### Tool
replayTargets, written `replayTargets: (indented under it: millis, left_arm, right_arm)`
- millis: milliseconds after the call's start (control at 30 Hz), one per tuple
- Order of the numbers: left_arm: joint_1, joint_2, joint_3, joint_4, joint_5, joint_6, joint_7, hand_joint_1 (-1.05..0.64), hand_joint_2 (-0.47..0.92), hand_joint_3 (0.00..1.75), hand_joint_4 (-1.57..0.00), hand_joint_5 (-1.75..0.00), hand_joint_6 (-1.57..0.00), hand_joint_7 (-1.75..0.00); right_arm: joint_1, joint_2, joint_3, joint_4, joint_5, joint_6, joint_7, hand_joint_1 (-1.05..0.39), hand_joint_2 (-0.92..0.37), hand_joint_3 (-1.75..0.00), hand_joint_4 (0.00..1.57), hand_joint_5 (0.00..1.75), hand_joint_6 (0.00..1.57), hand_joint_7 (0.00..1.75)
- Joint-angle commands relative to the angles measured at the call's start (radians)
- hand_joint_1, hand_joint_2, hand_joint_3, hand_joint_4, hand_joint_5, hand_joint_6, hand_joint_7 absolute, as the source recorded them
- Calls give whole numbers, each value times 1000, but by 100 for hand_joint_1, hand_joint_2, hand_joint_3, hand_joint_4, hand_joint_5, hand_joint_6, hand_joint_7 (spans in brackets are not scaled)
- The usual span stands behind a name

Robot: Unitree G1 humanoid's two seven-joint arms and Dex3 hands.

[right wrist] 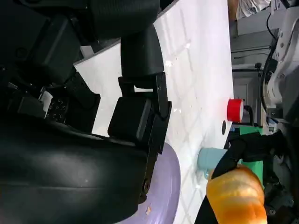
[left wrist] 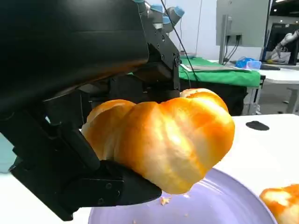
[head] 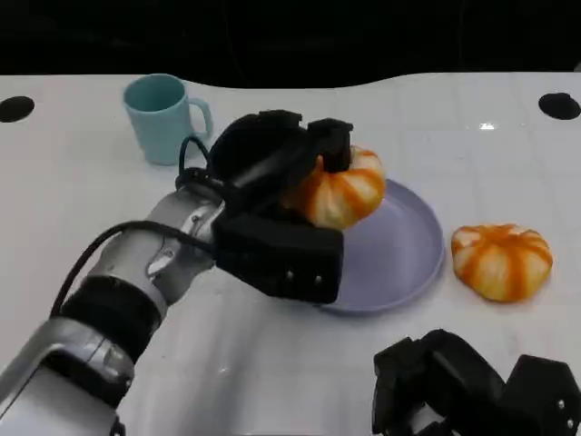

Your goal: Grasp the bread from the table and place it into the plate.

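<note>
The left hand [head: 281, 195] is clamped on one orange-striped bread [head: 340, 189], carrying it in the air above the left part of the purple plate [head: 408, 245]; in the left wrist view the bread [left wrist: 163, 140] hangs clear of the plate's surface [left wrist: 224, 205], pinched between black fingers [left wrist: 112, 189] beneath and the hand's body above. To finish the step well, I judge the hand should move a little farther over the middle of the plate, come down until the bread touches or nearly touches, and only then let its fingers part, so the rounded loaf does not roll off the rim toward the desk [head: 73, 182]. The left forearm reaches in from the lower left, angled up and across toward the plate, the hand turned so its back faces the camera. A second bread [head: 502, 261] lies on the desk just beside the plate's right edge, and a light blue mug [head: 163, 116] stands well behind the arm. The right hand [head: 472, 386] rests low at the near edge, holding nothing; whether its fingers are curled or spread I cannot tell.
</note>
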Motion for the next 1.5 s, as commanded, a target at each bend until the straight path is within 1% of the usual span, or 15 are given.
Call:
replayTargets:
  millis: [33, 100, 133, 167, 267, 300, 333, 367, 467, 533, 567, 733, 967, 1233, 1500]
  left_arm:
    - [-40, -11, -14, 61, -13, -16, 12, -22, 54, 104, -88, -175, -66, -175]
    - [-50, -22, -12, 83, -30, -16, -20, -22, 58, 102, -86, -175, -64, -175]
    - [-54, -28, -12, 89, -39, -9, -49, -23, 62, 96, -81, -175, -65, -160]
    - [-57, -33, -12, 92, -45, -4, -70, -25, 68, 81, -74, -164, -68, -127]
    - [-65, -39, -33, 104, -31, 0, -78, -29, 85, 42, -66, -146, -77, -59]
    - [-68, -39, -40, 108, -27, 0, -78, -32, 89, 31, -61, -140, -72, -37]
    - [-70, -41, -48, 109, -23, 6, -87, -33, 91, 27, -59, -138, -70, -29]
    - [-70, -41, -54, 108, -22, 9, -99, -36, 91, 25, -53, -130, -63, -21]
    - [-65, -35, -68, 91, -22, 25, -131, -53, 92, 21, -44, -70, -43, -3]
    - [-53, -26, -72, 62, -24, 41, -156, -58, 92, 21, -44, -54, -39, -1]
    - [-44, -20, -74, 40, -25, 50, -173, -66, 92, 20, -37, -46, -31, 0]
    - [12, 17, -74, -80, -33, 91, -247, -78, 92, 20, -28, -36, -21, 0]
    - [78, 58, -60, -192, -50, 92, -292, -83, 92, 26, -33, -35, -26, -3]
    - [147, 103, -35, -306, -67, 91, -318, -77, 92, 31, -44, -42, -41, -8]
    - [242, 149, 33, -370, -159, -35, -266, -68, 92, 27, -55, -49, -51, -10]
  right_arm:
    - [1, -9, -5, -9, 5, -2, -3, -105, -11, -129, 152, 129, 157, 97]
    - [-1, -10, -7, -9, 7, 2, -5, -105, -12, -129, 152, 129, 157, 97]
    - [-3, -10, -7, -10, 5, 3, -7, -105, -11, -128, 152, 129, 157, 98]
    - [-3, -12, -7, -10, 2, 4, -9, -105, -11, -129, 152, 129, 157, 100]
    - [-6, -15, -9, -7, 0, 2, -11, -105, -12, -129, 153, 128, 157, 101]
    - [-6, -16, -9, -7, 0, 4, -13, -105, -12, -129, 153, 128, 157, 101]
    - [-6, -16, -11, -7, 2, 2, -13, -105, -12, -129, 153, 128, 157, 101]
    - [-6, -16, -12, -3, 3, -5, -12, -105, -12, -129, 153, 128, 157, 101]
    - [-5, -21, -11, -3, -2, -12, -12, -105, -13, -129, 153, 128, 157, 102]
    - [-1, -23, -11, -10, 0, -10, -10, -105, -13, -129, 153, 128, 157, 102]
    - [2, -23, -12, -12, 3, -12, -9, -105, -12, -130, 154, 128, 157, 102]
    - [8, -25, -13, -12, 4, -28, -9, -105, -13, -131, 155, 129, 157, 102]
    - [19, -33, -13, -30, 8, -15, -11, -105, -12, -130, 156, 128, 157, 103]
    - [26, -35, -15, -37, 9, -17, -14, -105, -12, -131, 155, 128, 157, 104]
    - [28, -37, -18, -37, 10, -19, -12, -105, -11, -132, 155, 128, 157, 104]
